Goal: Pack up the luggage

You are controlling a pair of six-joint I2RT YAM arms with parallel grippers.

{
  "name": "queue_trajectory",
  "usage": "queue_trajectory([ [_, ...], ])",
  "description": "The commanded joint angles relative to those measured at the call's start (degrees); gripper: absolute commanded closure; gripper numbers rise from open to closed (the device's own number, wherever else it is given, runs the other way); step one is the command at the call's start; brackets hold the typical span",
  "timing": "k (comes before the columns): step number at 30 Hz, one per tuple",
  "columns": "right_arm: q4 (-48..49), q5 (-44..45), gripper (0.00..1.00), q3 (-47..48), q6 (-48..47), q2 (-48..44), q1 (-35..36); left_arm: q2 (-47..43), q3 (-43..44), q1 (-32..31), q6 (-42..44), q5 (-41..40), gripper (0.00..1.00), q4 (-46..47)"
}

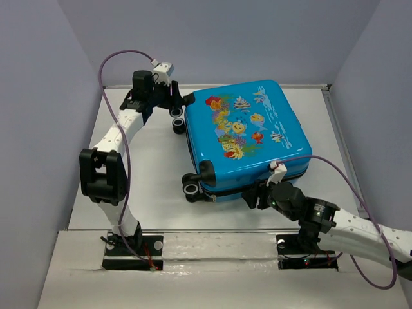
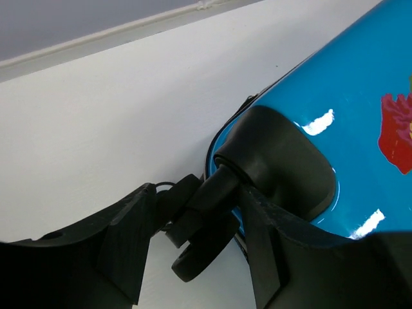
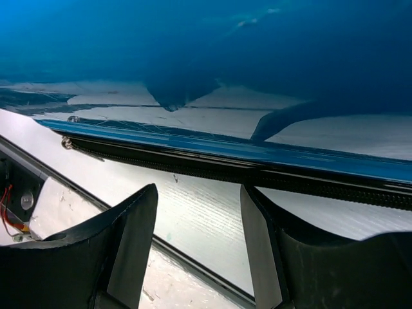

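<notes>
- Two pincers flank the luggage (image 1: 248,129), one at its near edge and one at its far-left corner.
- Nearest, the right pincer (image 3: 199,193) stands open, its black wedge-shaped fingers spread with nothing between them. It points at the case's near side wall, just short of the black toothed zipper (image 3: 225,168) that runs along the seam.
- The luggage lies flat and closed on the pale matte desk (image 1: 148,187), printed face up and set at a slant, right of the middle.
- Its shell is glossy bright blue hard plastic with rounded corners. Fish and coral in yellow, red and white cover the top face.
- Smooth black moulded housings cap the left corners, and the near-left wheel (image 1: 191,189) is black with a white hub.
- Farthest, the left pincer (image 2: 196,193) is also spread apart. Its fingers sit on either side of the far-left wheel (image 2: 199,254) and its short stem, close against them, beneath the rounded corner housing (image 2: 283,167).
</notes>
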Motion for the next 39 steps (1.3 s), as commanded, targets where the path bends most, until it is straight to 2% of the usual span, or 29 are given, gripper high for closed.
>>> queue_trajectory([
  [1, 0.3, 1.3, 0.4, 0.5, -0.4, -1.4, -1.3, 3.7, 3.5, -0.2, 4.5, 5.4, 0.41, -2.2],
  [3, 0.2, 1.5, 0.4, 0.5, -0.4, -2.1, -1.3, 4.7, 5.1, -0.2, 5.6, 7.7, 0.49, -3.8],
  [5, 0.1, 1.6, 0.4, 0.2, -0.1, -2.5, -1.8, 5.5, 5.8, -0.2, 6.6, 8.5, 0.5, -4.2],
  [7, 0.1, 1.8, 0.4, -0.1, 0.1, -2.6, -2.3, 5.9, 6.1, -0.2, 7.4, 9.1, 0.54, -5.0],
  [9, -0.1, 1.6, 0.4, -0.2, 0.6, -2.8, -2.8, 6.4, 6.4, -0.2, 8.1, 8.6, 0.51, -6.2],
  [10, -0.2, 1.6, 0.4, -0.1, 0.7, -3.0, -2.8, 6.1, 6.2, 0.1, 8.2, 8.4, 0.44, -6.1],
  [13, -0.5, 1.6, 0.4, 0.0, 0.6, -3.6, -2.8, 5.4, 5.1, 1.3, 7.6, 9.1, 0.4, -5.3],
  [14, -0.6, 1.5, 0.4, 0.1, 0.4, -4.0, -2.8, 5.0, 4.9, 1.6, 7.5, 8.8, 0.31, -5.2],
  [16, -0.8, 1.2, 0.4, 0.2, 0.2, -4.3, -2.8, 4.4, 4.8, 2.1, 7.7, 7.7, 0.24, -5.2],
  [23, -0.8, 0.7, 0.4, 0.2, -0.1, -4.3, -2.8, 2.8, 3.9, 2.2, 9.5, 4.1, 0.23, -4.8],
  [27, -0.9, 1.0, 0.4, 0.5, -0.2, -5.1, -2.8, 5.4, 6.0, 2.0, 10.1, 4.0, 0.22, -6.0],
  [30, -1.0, 2.1, 0.4, 0.5, -0.4, -5.5, -2.8, 8.6, 8.0, 1.4, 10.4, 3.2, 0.24, -7.5],
  [39, -0.9, 4.3, 0.4, 1.0, 0.1, -3.0, -2.8, 10.2, 11.8, -1.3, 10.4, 1.3, 0.29, -4.4],
])
